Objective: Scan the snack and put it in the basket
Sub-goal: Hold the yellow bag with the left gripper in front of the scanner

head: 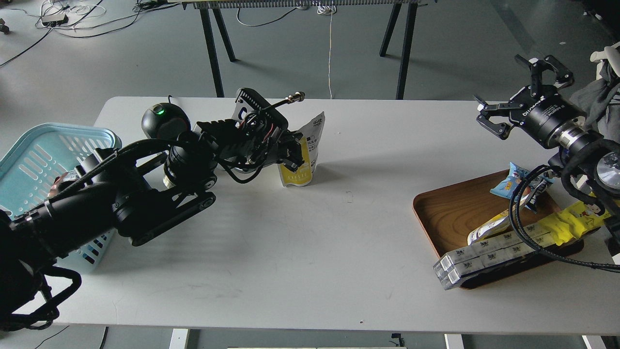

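The snack (306,157), a pouch with a yellow lower front and a white top, stands upright on the white table left of centre. My left gripper (293,156) reaches in from the left and is closed on the pouch's left side, partly hiding it. The light blue basket (34,150) sits at the table's left edge, behind my left arm. My right gripper (516,94) is open and empty, raised above the table's far right, apart from the snack.
A black round scanner with a green light (162,120) stands behind my left arm. A brown wooden tray (450,213) at the right holds a small blue packet (513,182), a long yellow packet (571,220) and boxed packs (484,257).
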Controlling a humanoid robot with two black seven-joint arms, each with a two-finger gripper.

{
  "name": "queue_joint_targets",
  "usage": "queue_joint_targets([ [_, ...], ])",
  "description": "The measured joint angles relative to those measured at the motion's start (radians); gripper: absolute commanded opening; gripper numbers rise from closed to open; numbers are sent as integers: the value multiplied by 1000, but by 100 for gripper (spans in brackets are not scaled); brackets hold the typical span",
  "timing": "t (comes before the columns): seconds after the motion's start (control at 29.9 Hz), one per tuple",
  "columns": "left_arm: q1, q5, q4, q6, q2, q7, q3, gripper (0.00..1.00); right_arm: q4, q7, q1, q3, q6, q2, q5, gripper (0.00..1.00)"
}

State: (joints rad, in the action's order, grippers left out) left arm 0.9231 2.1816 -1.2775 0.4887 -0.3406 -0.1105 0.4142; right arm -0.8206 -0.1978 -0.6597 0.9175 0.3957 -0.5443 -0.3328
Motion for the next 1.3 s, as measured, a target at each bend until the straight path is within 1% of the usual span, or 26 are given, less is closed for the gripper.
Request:
queue_joint_targets([
  [0.1, 13, 0, -80, 0, -73, 12, 12, 0, 0, 0, 0, 2, 0, 0, 0, 100],
  [0.27, 30, 0, -254, 0, -199, 41, 29, 0, 0, 0, 0, 4, -1, 0, 0, 100],
  [0.37, 45, -24, -352, 0, -282, 44, 33, 0, 0, 0, 0, 6, -1, 0, 0, 100],
  [0.54, 42, -98, -471, 0, -423, 45, 25, 0, -1, 0, 0, 7, -1, 13, 0, 100],
  [0.7, 25, -197, -488, 0, -516, 33, 21, 0, -2, 1, -1, 7, 0, 19, 0, 100],
  [0.97, -31, -269, -488, 0, -581, 15, 24, 0, -2, 1, -1, 6, 0, 20, 0, 100],
  [1.3, -102, -320, -488, 0, -634, 34, 29, 0, -2, 0, -1, 5, 1, 20, 0, 100],
])
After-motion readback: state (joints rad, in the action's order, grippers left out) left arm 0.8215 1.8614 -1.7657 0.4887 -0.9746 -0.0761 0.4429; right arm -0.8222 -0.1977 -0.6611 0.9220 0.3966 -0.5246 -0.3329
